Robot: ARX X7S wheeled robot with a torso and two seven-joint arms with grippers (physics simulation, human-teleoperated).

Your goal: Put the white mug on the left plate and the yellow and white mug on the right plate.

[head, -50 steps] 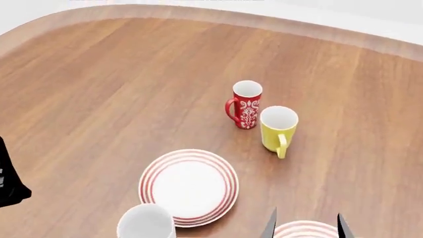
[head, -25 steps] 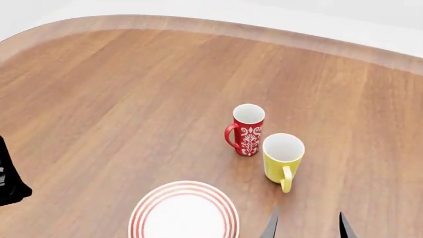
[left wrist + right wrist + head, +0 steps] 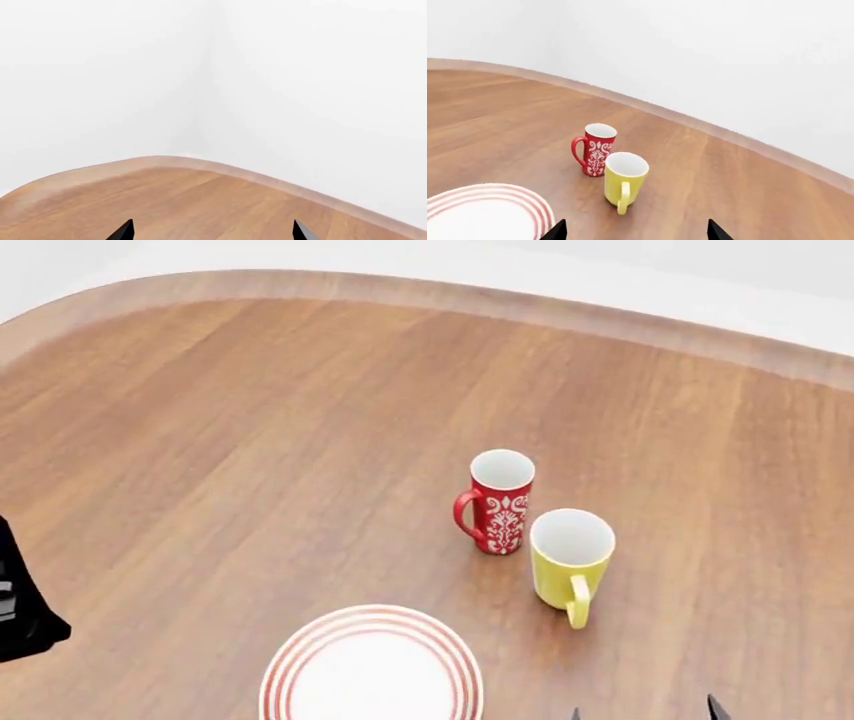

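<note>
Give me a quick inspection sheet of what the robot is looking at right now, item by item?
Surface: rounded wooden table, bare brown grain.
Job's things: small yellow mug with white inside upright, handle toward the robot; round white plate with red rim rings, nothing on it; the plain white mug and second plate not in view.
Clutter: red mug with white floral pattern upright, close beside the yellow mug.
Grippers: left gripper and right gripper open, holding nothing.
Cables: nothing seen.
Surroundings: plain white walls.

Wooden worktop [image 3: 240, 440] with a rounded edge.
On it stand a red patterned mug [image 3: 499, 501], the yellow and white mug [image 3: 570, 554] just beside it, and a red-ringed plate [image 3: 370, 668].
</note>
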